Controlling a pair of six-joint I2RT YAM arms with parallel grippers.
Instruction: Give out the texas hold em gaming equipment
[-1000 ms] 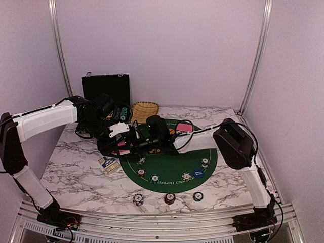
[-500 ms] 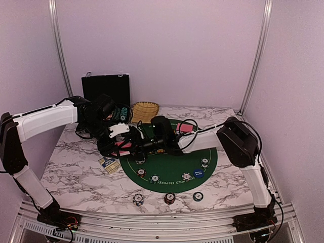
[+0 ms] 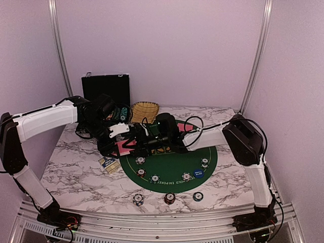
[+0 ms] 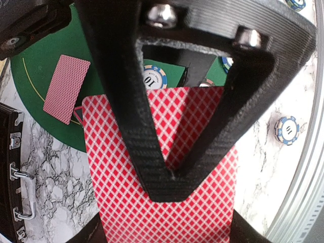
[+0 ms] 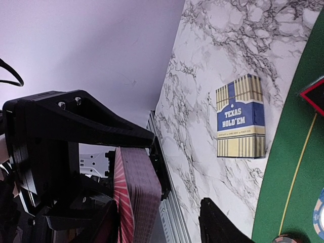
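My left gripper [image 3: 120, 146] is shut on a deck of red-backed cards [image 4: 167, 202], held over the left rim of the green mat [image 3: 177, 167]. My right gripper [image 3: 143, 143] is half open, and its fingers are closing on the deck [image 5: 134, 197]. One card [image 4: 66, 88] lies face down on the mat's far side. Several striped chips lie on the mat [image 3: 155, 178], and three lie on the marble near the front edge [image 3: 169, 198]. The blue disc [image 3: 199, 173] is on the mat at right. The black-red triangle's corner [image 5: 314, 93] shows in the right wrist view. The orange disc is hidden.
A Texas Hold'em card box [image 3: 109, 164] lies on the marble left of the mat. The black case [image 3: 106, 88] stands at the back left, with the straw basket [image 3: 145, 110] beside it. Walls close in on both sides.
The right arm's wrist and elbow have shifted a little to the right and back, with its gripper still at the deck. The left arm and the deck have held still.
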